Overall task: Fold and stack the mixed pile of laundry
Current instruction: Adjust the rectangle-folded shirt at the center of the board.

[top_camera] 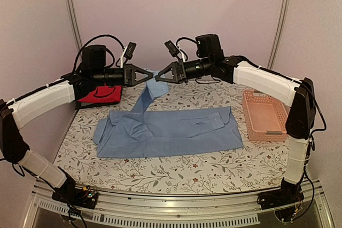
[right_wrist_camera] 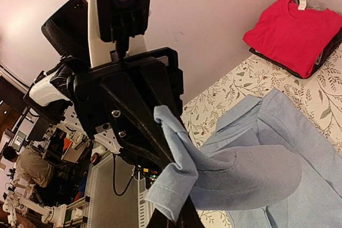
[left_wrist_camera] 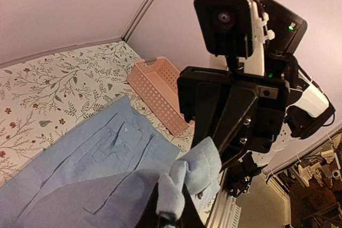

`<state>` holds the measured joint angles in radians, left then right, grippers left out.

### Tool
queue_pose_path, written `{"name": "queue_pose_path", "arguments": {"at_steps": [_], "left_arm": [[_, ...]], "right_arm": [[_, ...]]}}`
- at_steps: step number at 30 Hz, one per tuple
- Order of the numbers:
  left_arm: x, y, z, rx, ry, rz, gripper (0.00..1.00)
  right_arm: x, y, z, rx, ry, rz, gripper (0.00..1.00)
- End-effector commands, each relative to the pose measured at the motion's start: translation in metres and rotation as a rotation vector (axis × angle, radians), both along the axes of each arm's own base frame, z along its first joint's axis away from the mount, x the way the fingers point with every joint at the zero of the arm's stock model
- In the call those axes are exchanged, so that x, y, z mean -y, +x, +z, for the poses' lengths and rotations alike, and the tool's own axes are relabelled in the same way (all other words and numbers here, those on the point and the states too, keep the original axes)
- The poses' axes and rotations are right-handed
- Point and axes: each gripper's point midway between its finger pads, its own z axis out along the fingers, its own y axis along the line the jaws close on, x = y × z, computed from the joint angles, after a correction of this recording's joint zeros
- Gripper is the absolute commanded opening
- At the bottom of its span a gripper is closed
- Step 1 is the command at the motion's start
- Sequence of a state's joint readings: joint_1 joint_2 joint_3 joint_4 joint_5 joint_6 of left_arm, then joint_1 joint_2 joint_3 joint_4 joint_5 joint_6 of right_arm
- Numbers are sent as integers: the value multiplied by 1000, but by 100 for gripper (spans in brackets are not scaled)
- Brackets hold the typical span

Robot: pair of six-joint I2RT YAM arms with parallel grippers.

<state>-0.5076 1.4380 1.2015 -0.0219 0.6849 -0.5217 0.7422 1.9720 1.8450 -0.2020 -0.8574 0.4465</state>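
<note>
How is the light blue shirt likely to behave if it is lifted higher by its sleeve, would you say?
Probably floppy: the raised sleeve sags limply to the rest of the light blue shirt. Likely light, since it drapes thinly. Its folds may come undone.

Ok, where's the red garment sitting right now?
In the top view, the red garment lies folded at the far left of the table, partly behind the left arm, just beyond the left end of the blue shirt.
</note>
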Motion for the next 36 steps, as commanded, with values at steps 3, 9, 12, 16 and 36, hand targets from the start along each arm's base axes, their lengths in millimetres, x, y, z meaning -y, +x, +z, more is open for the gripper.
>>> {"name": "queue_pose_path", "arguments": {"at_steps": [3, 9, 12, 16, 36], "left_arm": [[-36, 13, -13, -17, 141, 184, 78], [-111, 0, -60, 51, 336, 393, 100], [-129, -11, -91, 31, 398, 424, 100], [-145, -13, -131, -23, 470, 450, 100], [-174, 28, -201, -126, 540, 349, 0]], "right_arm": [[3, 5, 14, 135, -87, -42, 0], [28, 24, 22, 346, -227, -171, 0], [30, 33, 26, 429, -261, -187, 0], [28, 46, 46, 521, -259, -224, 0], [22, 56, 66, 706, -282, -289, 0]]}}
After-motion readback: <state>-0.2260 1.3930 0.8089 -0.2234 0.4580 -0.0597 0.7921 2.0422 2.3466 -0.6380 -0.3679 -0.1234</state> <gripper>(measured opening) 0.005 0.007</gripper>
